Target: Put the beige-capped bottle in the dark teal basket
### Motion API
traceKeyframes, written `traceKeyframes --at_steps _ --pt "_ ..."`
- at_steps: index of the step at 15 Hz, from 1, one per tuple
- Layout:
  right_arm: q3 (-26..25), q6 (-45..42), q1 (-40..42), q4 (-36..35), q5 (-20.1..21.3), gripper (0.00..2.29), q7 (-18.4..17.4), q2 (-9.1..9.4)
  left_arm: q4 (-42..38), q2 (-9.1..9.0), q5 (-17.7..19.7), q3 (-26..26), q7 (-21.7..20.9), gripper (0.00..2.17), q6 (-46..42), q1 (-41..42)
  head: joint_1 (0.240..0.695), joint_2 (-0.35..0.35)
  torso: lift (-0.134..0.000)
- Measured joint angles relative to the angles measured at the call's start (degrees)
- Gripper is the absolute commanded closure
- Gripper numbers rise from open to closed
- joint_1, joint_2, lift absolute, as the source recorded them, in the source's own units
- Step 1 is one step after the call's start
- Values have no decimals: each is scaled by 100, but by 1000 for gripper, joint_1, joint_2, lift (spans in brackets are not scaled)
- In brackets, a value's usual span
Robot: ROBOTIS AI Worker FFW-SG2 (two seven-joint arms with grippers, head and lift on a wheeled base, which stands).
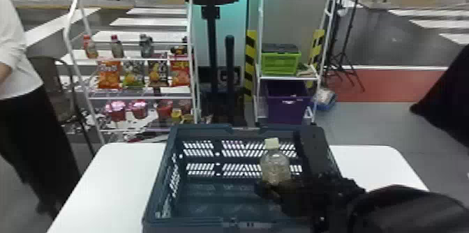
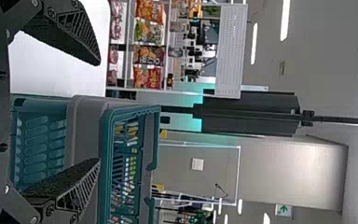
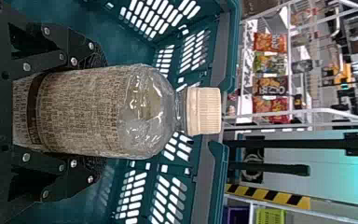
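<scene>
Beige-capped bottle [image 1: 275,167] upright in the right tool [image 3: 103,112], over the inside of the dark teal basket [image 1: 200,129].
The right tool's two fingers are closed on opposite sides of the bottle's lower body, around the label [image 3: 77,112], with the shoulder and cap [image 3: 204,111] free; whether the base touches the basket floor cannot be told. The left tool [image 2: 99,112] has its fingers spread wide, with nothing between them, near the basket. The clear plastic looks thin and would probably dent under a hard squeeze, and the smooth label may let it slide; it is hardly fragile. How full it is cannot be made out, so its weight is uncertain. The labelled body seems the right hold, firm but moderate, kept upright until the base is supported.
</scene>
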Motion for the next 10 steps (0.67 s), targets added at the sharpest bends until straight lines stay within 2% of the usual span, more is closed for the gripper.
traceKeyframes --at_steps 5,10 --pt "16 603 -540 628 -102 2162 -27 221 24 0 0 0 0 154 -42 0 499 0 0" --pt "18 823 -904 1293 -148 2162 -138 242 54 0 0 0 0 154 -62 0 499 0 0"
